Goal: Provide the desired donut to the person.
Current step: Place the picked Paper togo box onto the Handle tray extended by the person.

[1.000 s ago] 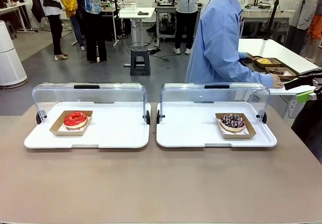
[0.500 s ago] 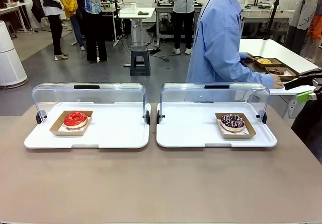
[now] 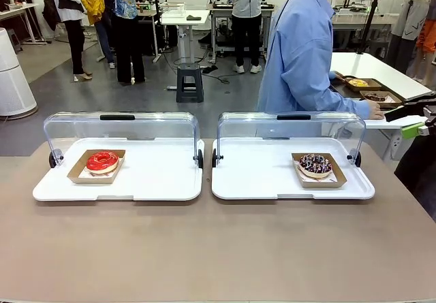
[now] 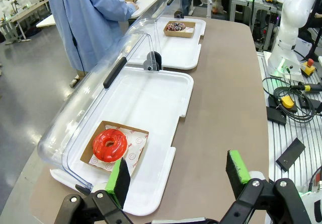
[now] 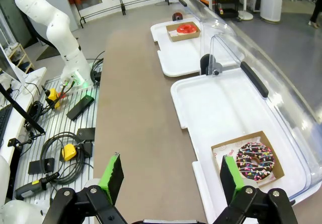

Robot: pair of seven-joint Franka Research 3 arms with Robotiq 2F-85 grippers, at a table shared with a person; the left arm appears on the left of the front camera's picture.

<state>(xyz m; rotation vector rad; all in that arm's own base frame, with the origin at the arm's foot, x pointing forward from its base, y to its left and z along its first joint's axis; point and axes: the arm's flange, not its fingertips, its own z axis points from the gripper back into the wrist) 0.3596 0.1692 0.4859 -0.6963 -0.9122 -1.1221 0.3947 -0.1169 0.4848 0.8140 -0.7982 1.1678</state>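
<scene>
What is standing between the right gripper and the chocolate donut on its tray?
Nothing visible: the right gripper hangs open well off to the right of the chocolate donut, whose clear lid is swung back on the tray's far side.

The left gripper (image 4: 177, 176) has black linkage arms with round silver pivot screws and flat fingers (image 4: 238, 167) faced with bright green pads; the right gripper (image 5: 171, 177) is built alike, black with green pads on its fingers (image 5: 111, 175). A white arm (image 5: 53, 25) of smooth rounded segments rises from a base with a green light. The person (image 3: 304, 52) wears a light blue long-sleeved button-up shirt
</scene>
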